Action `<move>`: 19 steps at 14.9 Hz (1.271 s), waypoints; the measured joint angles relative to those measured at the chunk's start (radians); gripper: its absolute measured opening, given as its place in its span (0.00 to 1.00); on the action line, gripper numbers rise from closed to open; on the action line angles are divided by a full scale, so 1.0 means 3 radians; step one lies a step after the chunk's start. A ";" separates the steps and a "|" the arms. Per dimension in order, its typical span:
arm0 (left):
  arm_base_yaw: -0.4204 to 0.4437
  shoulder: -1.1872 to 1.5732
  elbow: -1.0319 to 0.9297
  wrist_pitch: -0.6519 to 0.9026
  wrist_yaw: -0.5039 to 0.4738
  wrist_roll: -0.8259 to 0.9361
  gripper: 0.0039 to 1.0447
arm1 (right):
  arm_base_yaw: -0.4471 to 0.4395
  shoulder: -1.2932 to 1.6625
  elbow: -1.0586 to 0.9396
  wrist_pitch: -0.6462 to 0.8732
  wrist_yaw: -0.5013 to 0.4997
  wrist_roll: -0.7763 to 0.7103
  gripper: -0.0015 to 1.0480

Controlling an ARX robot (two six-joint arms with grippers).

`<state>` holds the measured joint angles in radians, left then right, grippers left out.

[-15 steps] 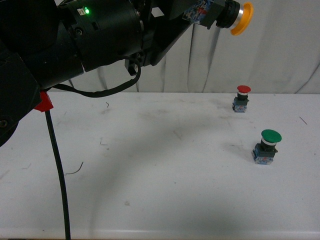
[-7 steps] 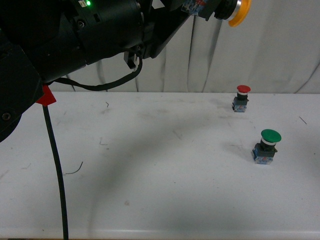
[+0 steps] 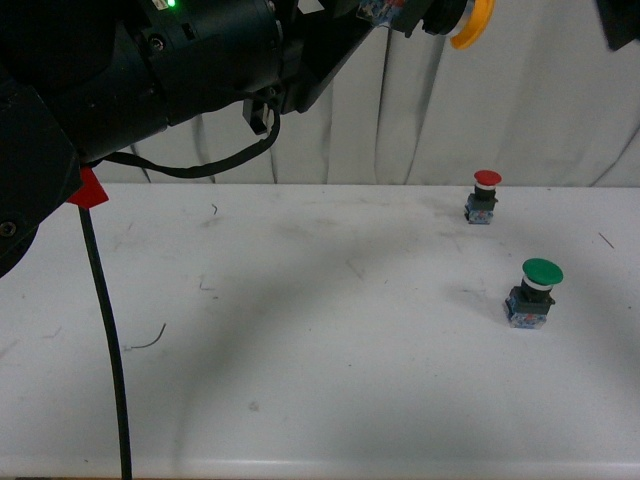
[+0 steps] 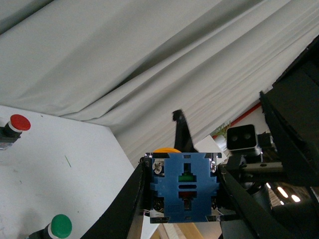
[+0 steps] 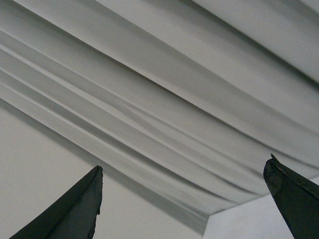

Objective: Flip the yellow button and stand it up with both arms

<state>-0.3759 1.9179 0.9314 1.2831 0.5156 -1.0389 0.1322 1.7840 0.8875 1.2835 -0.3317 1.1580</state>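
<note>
My left gripper (image 3: 400,15) holds the yellow button (image 3: 468,25) high above the table, at the top edge of the front view, its yellow-orange cap pointing right. In the left wrist view the button's blue block base (image 4: 185,186) faces the camera, clamped between the two black fingers of the left gripper (image 4: 184,199), with a sliver of the cap above it. A dark corner of my right arm (image 3: 620,22) shows at the top right of the front view. In the right wrist view the right gripper (image 5: 192,204) is open, its fingers wide apart with only curtain between them.
A red-capped button (image 3: 484,196) stands upright at the back right of the white table (image 3: 300,330). A green-capped button (image 3: 533,292) stands nearer, to the right. A pale curtain (image 3: 540,100) hangs behind. My left arm's black cable (image 3: 105,330) drops across the left side.
My left gripper has lifted the yellow button a little higher and leftward, to the frame's top edge. A part of the right arm has come into the top right corner.
</note>
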 joint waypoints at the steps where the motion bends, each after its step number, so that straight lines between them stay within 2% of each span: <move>1: 0.0000 0.0000 0.0001 0.0000 0.0001 0.0001 0.32 | 0.0067 0.0033 -0.0072 -0.0004 0.0039 0.0181 0.94; 8: 0.0043 -0.0001 0.0000 0.0001 0.0019 0.0000 0.32 | 0.0350 0.0309 -0.0389 -0.0004 0.0215 0.1048 0.94; 12: 0.0060 0.0000 0.0000 0.0001 0.0028 0.0000 0.32 | 0.0509 0.0309 -0.0389 0.0008 0.0221 0.1179 0.94; 17: 0.0081 0.0000 0.0000 0.0001 0.0048 -0.0001 0.32 | 0.0566 0.0309 -0.0295 0.0008 0.0224 0.1258 0.93; 19: 0.0088 0.0000 0.0000 0.0001 0.0058 -0.0001 0.32 | 0.0613 0.0308 -0.0263 0.0008 0.0225 0.1303 0.69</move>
<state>-0.3496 1.9179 0.9314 1.2835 0.5331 -1.0393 0.3161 1.8763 0.8085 1.2858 -0.2642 1.5490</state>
